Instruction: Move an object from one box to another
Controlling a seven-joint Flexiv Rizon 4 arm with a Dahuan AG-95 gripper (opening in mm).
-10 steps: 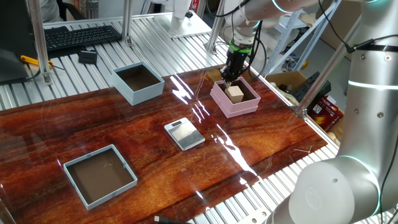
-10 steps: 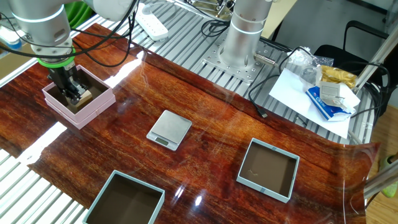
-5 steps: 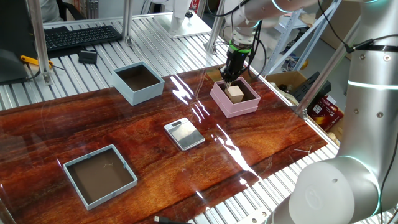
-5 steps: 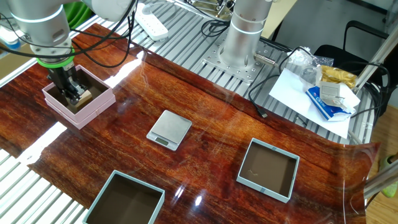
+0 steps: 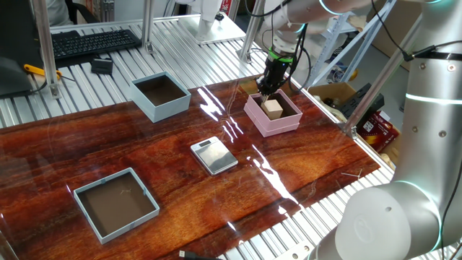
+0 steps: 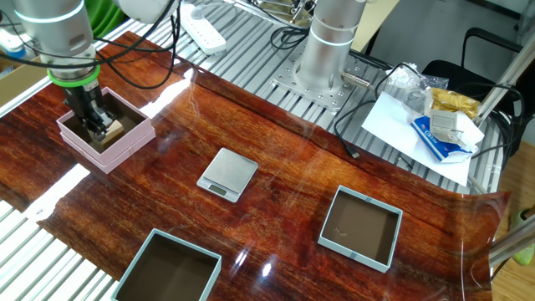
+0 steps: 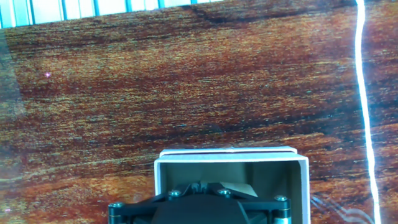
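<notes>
The small light tan wooden cube point(image 5: 273, 108) sits inside the small square pink box point(image 5: 272, 115) at the far right of the glossy dark red wood surface point(image 5: 166, 188). The black two-finger tool point(image 5: 264, 90) hangs over the box's far edge, just beside the cube; its fingers are closed. The tall-walled light blue box point(image 5: 160, 95) stands well apart, far left.

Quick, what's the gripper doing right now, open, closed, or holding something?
Gripper: down in the pink box beside the wooden cube; the jaws are closed.
</notes>
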